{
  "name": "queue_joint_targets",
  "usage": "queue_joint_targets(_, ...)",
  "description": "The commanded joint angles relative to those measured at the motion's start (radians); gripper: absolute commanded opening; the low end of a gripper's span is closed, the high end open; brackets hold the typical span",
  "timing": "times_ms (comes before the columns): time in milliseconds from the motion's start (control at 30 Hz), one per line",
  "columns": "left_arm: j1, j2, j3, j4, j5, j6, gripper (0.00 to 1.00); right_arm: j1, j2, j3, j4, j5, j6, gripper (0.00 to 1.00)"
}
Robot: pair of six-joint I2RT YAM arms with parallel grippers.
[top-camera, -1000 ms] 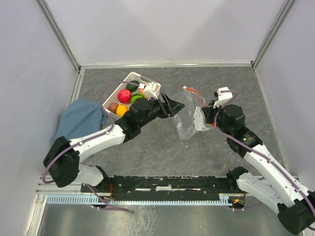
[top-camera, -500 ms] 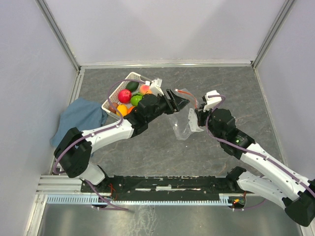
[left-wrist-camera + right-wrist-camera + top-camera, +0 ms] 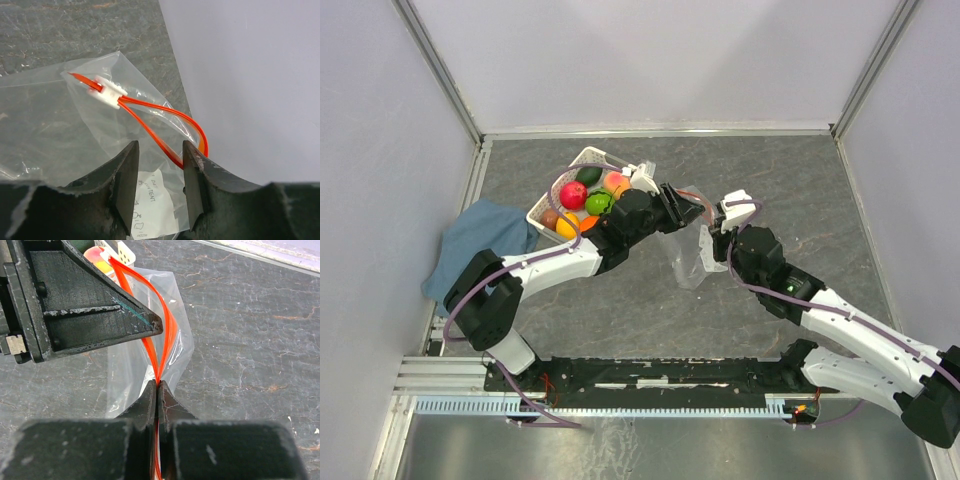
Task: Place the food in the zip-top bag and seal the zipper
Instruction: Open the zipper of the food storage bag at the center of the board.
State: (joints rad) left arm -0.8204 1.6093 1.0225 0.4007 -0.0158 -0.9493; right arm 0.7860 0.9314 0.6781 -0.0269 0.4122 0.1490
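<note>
The zipper [image 3: 150, 131] is pinched in the closed right gripper [image 3: 158, 385]; one lip alone should be caught by the open jaws of the left gripper [image 3: 160, 150].

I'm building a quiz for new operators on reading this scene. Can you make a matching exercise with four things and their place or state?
Things:
1. left gripper
2. right gripper
3. red apple
4. blue cloth

Place or state:
A. shut on the zipper
B. lying beside the white basket, at its left in the top view
C. open, with one strand of the zipper between its fingers
D. inside the white basket

Pairs: 1-C, 2-A, 3-D, 4-B
</note>
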Motion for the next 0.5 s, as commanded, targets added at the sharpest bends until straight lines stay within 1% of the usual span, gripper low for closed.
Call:
queue_joint_targets(0, -0.005, 0.005, 0.028, 0.027, 0.014, -0.036, 0.45, 0.011, 0.006, 0.001, 0.063, -0.009, -0.007, 0.02)
queue_joint_targets(133, -0.004, 0.014, 0.048, 0.023, 0.038, -0.033, 0.35, 0.012, 0.013, 0.01, 0.053, -0.038, -0.018, 0.05)
queue_joint_targets(233, -0.005, 0.007, 0.05, 0.022, 0.04, -0.031, 0.2, 0.012, 0.021, 0.027, 0.026, -0.053, -0.024, 0.08)
queue_joint_targets(300, -0.005, -0.001, 0.05, 0.022, 0.039, -0.022, 0.08, 0.012, 0.029, 0.044, -0.001, -0.066, -0.024, 0.14)
queue_joint_targets(333, -0.005, -0.01, 0.049, 0.017, 0.038, -0.015, 0.03, 0.012, 0.034, 0.056, -0.021, -0.073, -0.024, 0.18)
queue_joint_targets(400, -0.004, -0.027, 0.046, 0.004, 0.03, 0.0, 0.03, 0.012, 0.045, 0.088, -0.075, -0.085, -0.026, 0.26)
queue_joint_targets(467, -0.005, -0.047, 0.041, -0.017, 0.018, 0.017, 0.03, 0.011, 0.057, 0.123, -0.131, -0.093, -0.021, 0.36)
